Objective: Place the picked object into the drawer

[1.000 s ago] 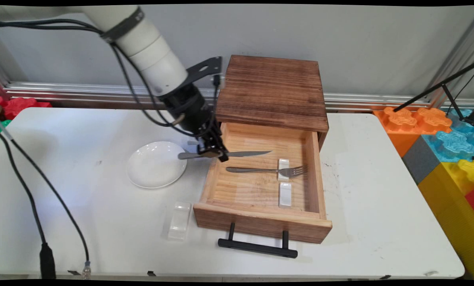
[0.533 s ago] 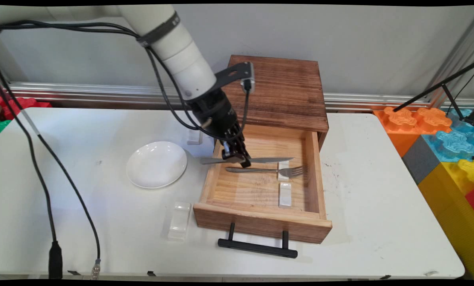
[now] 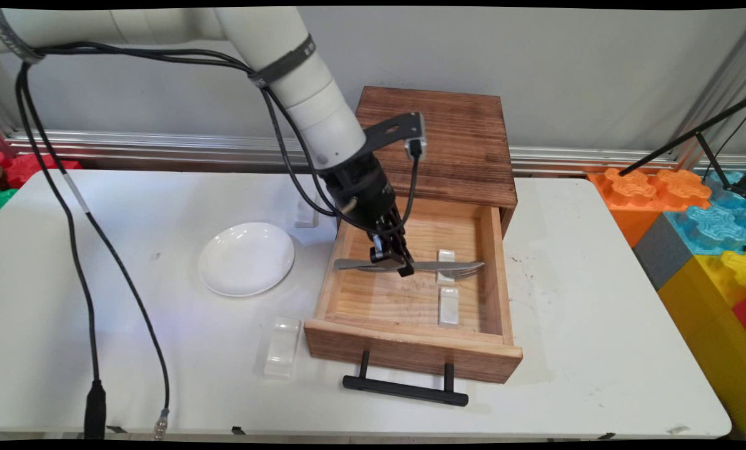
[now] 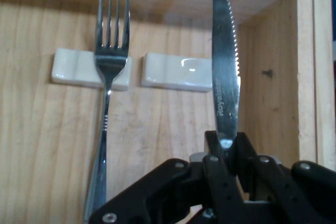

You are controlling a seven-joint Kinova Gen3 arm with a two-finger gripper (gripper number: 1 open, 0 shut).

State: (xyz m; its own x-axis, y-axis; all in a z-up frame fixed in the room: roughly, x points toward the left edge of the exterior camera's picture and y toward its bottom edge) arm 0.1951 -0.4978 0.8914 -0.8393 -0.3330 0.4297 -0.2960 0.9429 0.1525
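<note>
- Gripping a serrated steel knife (image 4: 224, 72) near where blade meets handle, the black gripper (image 3: 393, 261) is closed on the metal; in the hand view the blade rises straight up from between the fingers (image 4: 216, 153).
- Knife, main view (image 3: 404, 265): held roughly level above the open wooden drawer (image 3: 410, 297), handle end toward the drawer's left wall, tip toward its right wall.
- Fork (image 4: 107, 103): lies on the drawer floor with its neck resting on a white ceramic rest (image 4: 73, 66); in the main view the knife overlaps it, so only the tines (image 3: 467, 270) show clearly.
- Second white rest (image 4: 176, 71): on the drawer floor just beside the fork's rest, bare; in the main view (image 3: 448, 306) it sits nearer the drawer's front panel.
- Cabinet (image 3: 435, 144): dark wooden box behind the drawer, from which the drawer is pulled out; a black bar handle (image 3: 405, 387) is fixed to the drawer front.
- White plate (image 3: 247, 258): on the white table (image 3: 160, 350), left of the drawer and apart from it.
- Clear plastic rest (image 3: 282, 347): on the table near the drawer's front left corner.
- Another small pale piece (image 3: 306, 215): on the table beside the drawer's rear left corner; what it is cannot be told.
</note>
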